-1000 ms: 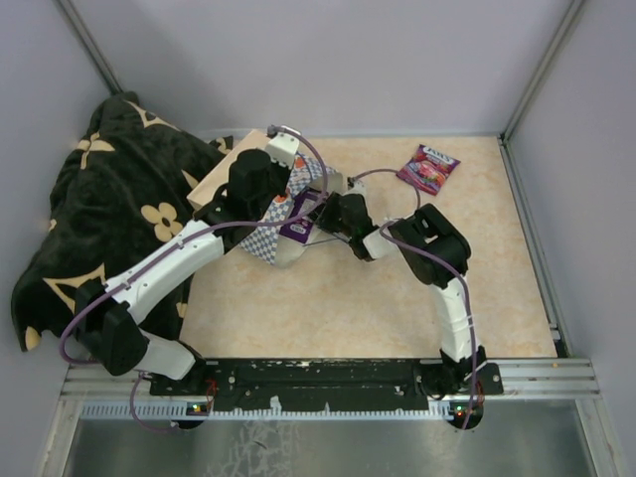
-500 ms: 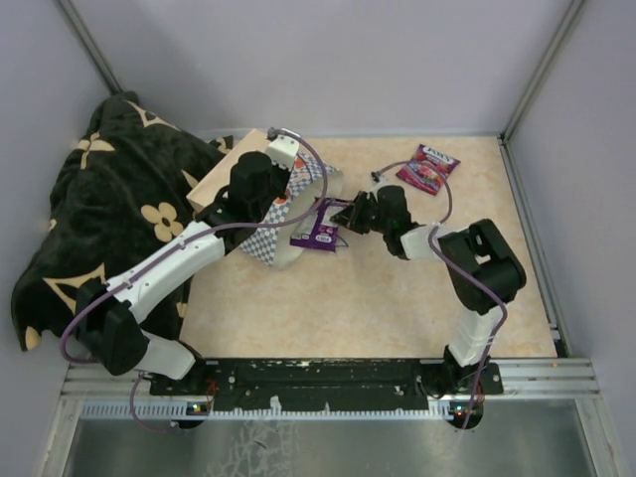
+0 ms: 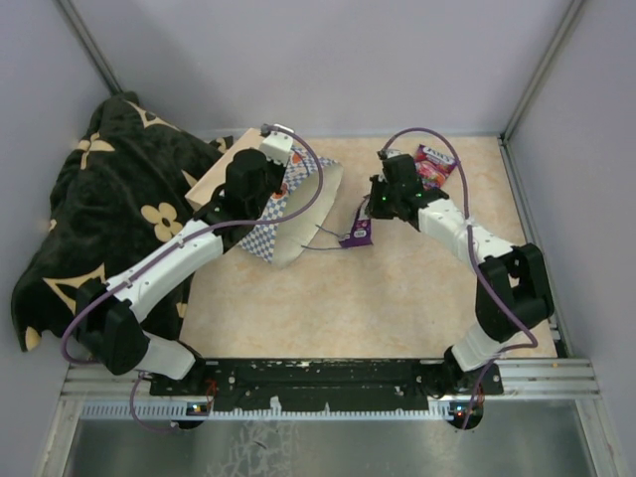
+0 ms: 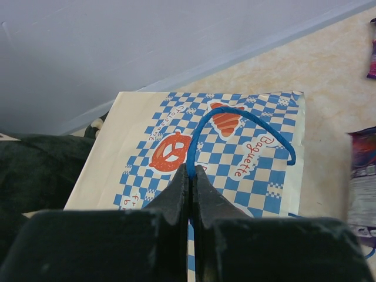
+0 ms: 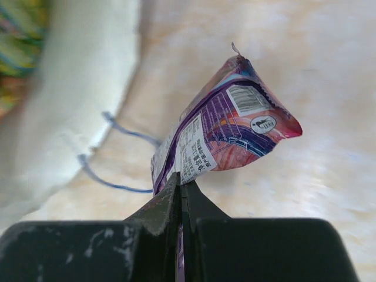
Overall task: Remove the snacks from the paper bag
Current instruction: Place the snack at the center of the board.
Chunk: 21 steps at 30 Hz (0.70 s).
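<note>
The paper bag (image 3: 298,214), blue-and-white checkered, lies on its side with its cream mouth facing right. My left gripper (image 3: 281,187) is shut on its upper blue cord handle (image 4: 235,114), fingertips pinching the cord (image 4: 189,171). My right gripper (image 3: 371,212) is shut on a purple snack packet (image 3: 358,234), which hangs above the table just right of the bag's mouth. In the right wrist view the packet (image 5: 229,126) sticks up from the closed jaws (image 5: 181,183). A blurred green-yellow packet (image 5: 20,29) shows inside the bag. Another purple-red packet (image 3: 435,165) lies at the back right.
A black blanket with cream flower motifs (image 3: 109,219) is heaped on the left, against the bag's base. The bag's lower blue handle (image 5: 114,154) trails on the beige table (image 3: 348,298). Grey walls and metal posts close in the back and sides.
My right gripper shut on the purple packet at the bag's mouth and drew it out to the right. My left gripper kept hold of the handle, and the bag's mouth now stands wider.
</note>
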Tool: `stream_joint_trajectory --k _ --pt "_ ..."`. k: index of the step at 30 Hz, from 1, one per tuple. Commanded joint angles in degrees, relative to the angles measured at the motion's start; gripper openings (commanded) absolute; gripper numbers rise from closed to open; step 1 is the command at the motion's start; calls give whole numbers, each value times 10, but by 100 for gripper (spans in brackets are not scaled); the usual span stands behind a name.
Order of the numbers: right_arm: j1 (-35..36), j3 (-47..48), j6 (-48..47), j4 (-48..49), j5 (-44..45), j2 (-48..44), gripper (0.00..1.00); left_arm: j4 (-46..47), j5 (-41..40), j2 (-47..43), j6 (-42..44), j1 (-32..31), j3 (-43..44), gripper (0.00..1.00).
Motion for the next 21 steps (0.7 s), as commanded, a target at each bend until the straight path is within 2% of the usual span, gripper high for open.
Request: stream_joint_trajectory --k 1,4,7,10,11,13,14,16,17,21 --pt "-5 87 -82 -160 200 7 0 18 -10 -2 -4 5 -1 0" --pt "7 119 -100 -204 340 5 0 17 -12 -7 -4 5 -1 0" --pt "51 165 -123 -267 514 29 0 15 -11 -8 -7 5 1 0" --pt "97 219 -124 -341 559 100 0 11 -7 -6 -12 5 4 0" --pt "105 227 -125 -347 545 113 5 10 -6 -5 -13 5 5 0" --pt "109 213 -140 -320 474 119 27 7 -5 -6 -17 5 6 0" --pt "109 198 -146 -293 416 109 45 5 -5 -7 -19 5 6 0" --pt "106 156 -150 -223 353 74 87 -1 -4 -9 -20 5 8 0" --pt "100 131 -146 -183 319 52 98 -3 -6 -9 -20 5 8 0" --pt "20 47 -65 -52 152 -20 99 -5 -13 -14 -16 5 6 0"
